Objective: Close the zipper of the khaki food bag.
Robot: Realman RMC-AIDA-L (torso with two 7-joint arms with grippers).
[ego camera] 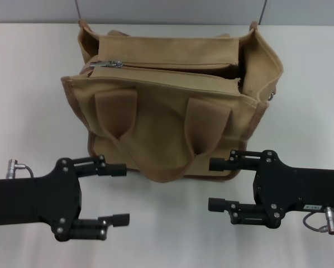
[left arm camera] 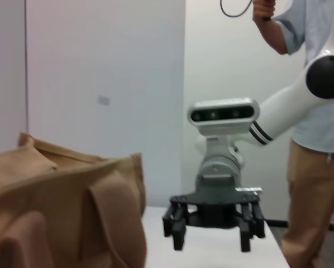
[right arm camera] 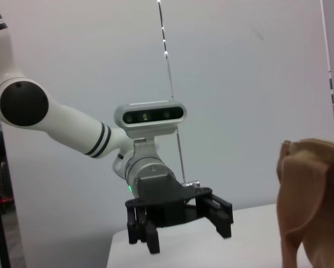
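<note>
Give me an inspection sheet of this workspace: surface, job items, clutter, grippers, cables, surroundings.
Surface: white table, bare around the bag.
Job items: khaki food bag stands upright mid-table, handles hanging down its near side; zipper open along the top, silver pull at the bag's left end.
Clutter: nothing seen.
Grippers: left gripper and right gripper both open, low in front of the bag, fingers pointing at each other, touching nothing.
Cables: short grey leads at the left arm's plug and the right arm's plug.
Surroundings: pale wall behind; a person stands beside the table.
</note>
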